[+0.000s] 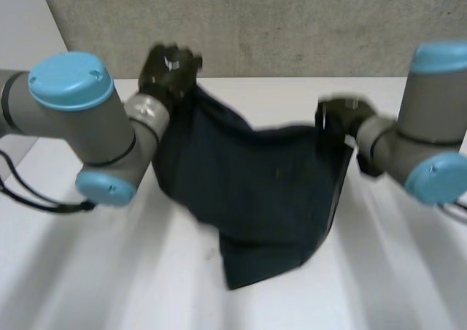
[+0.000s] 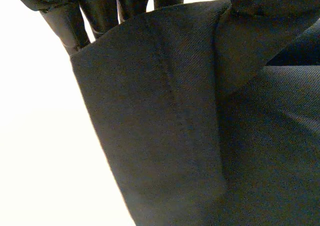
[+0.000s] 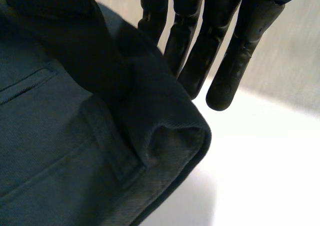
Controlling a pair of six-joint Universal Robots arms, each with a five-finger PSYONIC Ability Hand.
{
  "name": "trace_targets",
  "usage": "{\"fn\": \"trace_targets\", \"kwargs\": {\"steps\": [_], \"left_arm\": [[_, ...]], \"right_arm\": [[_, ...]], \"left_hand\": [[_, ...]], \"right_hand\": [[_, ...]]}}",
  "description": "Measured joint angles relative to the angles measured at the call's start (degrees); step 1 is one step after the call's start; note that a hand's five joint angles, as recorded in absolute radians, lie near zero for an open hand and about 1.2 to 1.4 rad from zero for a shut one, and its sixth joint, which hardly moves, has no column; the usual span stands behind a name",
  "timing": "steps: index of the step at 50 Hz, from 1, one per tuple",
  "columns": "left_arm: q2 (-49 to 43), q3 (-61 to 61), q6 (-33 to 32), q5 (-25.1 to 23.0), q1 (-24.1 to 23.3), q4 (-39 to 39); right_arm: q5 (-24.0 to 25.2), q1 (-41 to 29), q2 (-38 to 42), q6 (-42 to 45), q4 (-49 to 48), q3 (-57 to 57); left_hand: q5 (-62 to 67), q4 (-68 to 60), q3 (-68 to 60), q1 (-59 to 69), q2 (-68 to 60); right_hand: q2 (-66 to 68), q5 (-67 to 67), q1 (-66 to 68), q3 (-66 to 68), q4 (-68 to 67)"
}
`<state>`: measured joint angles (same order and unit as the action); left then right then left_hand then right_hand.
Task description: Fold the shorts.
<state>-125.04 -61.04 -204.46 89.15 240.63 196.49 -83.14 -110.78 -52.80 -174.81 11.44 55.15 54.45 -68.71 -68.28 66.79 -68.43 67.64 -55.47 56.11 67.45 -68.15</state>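
The dark navy shorts [image 1: 255, 191] hang spread between my two hands above the white table [image 1: 102, 271], and their lower end droops toward the table's front. My left hand [image 1: 169, 68] pinches the shorts' upper left corner. In the left wrist view its fingers [image 2: 65, 21] lie straight behind the cloth [image 2: 190, 136], with the thumb pressing from the front. My right hand [image 1: 341, 117] holds the upper right corner. In the right wrist view the folded hem [image 3: 165, 131] bunches by the thumb beside the straight fingers [image 3: 235, 51].
A grey wall [image 1: 292, 23] stands behind the table's far edge. My left arm [image 1: 80, 118] reaches in beside the shorts' left side, and my right arm [image 1: 430, 140] comes in on the right. Bare table lies on both sides of the hanging cloth.
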Motion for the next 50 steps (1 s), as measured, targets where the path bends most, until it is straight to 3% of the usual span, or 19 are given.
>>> {"fn": "trace_targets", "kwargs": {"steps": [2, 6, 13, 17, 25, 32, 38, 40, 43, 50], "left_arm": [[-0.6, 2.2, 0.1, 0.2, 0.3, 3.6], [-1.0, 7.7, 0.4, 1.3, 1.4, 17.4], [2.4, 9.1, 0.8, 5.0, 2.1, 36.4], [5.0, 6.4, 1.5, 6.2, 2.2, 40.0], [7.6, -2.1, 4.1, 6.6, 2.3, 40.3], [7.6, -19.2, 5.1, 6.3, 2.0, 35.7], [4.9, -25.1, 4.9, 6.6, 1.7, 28.1], [2.4, -27.5, 4.7, 7.6, 1.2, 19.4], [1.3, -28.2, 4.7, 8.9, 0.7, 12.2], [4.8, -28.8, 4.9, 13.2, -0.2, -8.3]], "right_arm": [[-0.2, -0.1, -0.6, 2.9, -1.8, -3.1], [-2.0, -1.5, -3.0, 14.7, -14.1, -11.4], [-4.1, -4.2, -6.5, 27.9, -33.9, -13.3], [-4.5, -5.3, -7.7, 30.6, -38.2, -11.0], [-4.4, -5.9, -8.6, 28.8, -37.8, -3.5], [-3.1, -6.3, -6.2, 26.8, -34.2, 11.8], [-2.0, -7.1, -0.9, 27.5, -30.8, 15.9], [-1.6, -7.5, 2.9, 27.9, -26.5, 17.1], [-1.2, -7.6, 4.3, 28.0, -22.8, 17.6], [1.3, -7.5, 0.3, 28.3, -13.9, 22.6]], "left_hand": [[0.0, 0.0, 0.0, 0.0, 0.0], [0.0, 0.0, 0.0, 0.0, -0.1], [0.0, 0.0, 0.0, 0.0, -0.1], [0.0, 0.0, 0.0, 0.0, -0.1], [0.0, 0.0, 0.0, 0.0, -0.1], [0.0, 0.0, -0.2, 0.0, -0.2], [0.0, 0.0, -0.2, 0.0, -0.2], [0.0, 0.0, -0.2, 0.0, -0.2], [0.0, 0.0, -0.2, 0.0, -0.2], [0.0, 0.0, -0.2, 0.0, -0.2]], "right_hand": [[0.0, 0.0, 0.0, 0.0, 0.0], [0.0, 0.0, 0.0, 0.0, 0.0], [0.0, 0.0, 0.0, 0.0, 0.0], [0.0, 0.0, 0.0, 0.0, 0.0], [0.0, 0.0, 0.0, 0.0, 0.0], [0.0, 0.0, 0.5, 0.0, -0.1], [0.0, 0.0, 0.5, 0.0, -0.1], [0.0, 0.0, 0.5, 0.0, -0.1], [0.0, 0.0, 1.3, 0.0, -0.1], [0.1, 0.0, 1.3, 0.0, -0.1]]}}
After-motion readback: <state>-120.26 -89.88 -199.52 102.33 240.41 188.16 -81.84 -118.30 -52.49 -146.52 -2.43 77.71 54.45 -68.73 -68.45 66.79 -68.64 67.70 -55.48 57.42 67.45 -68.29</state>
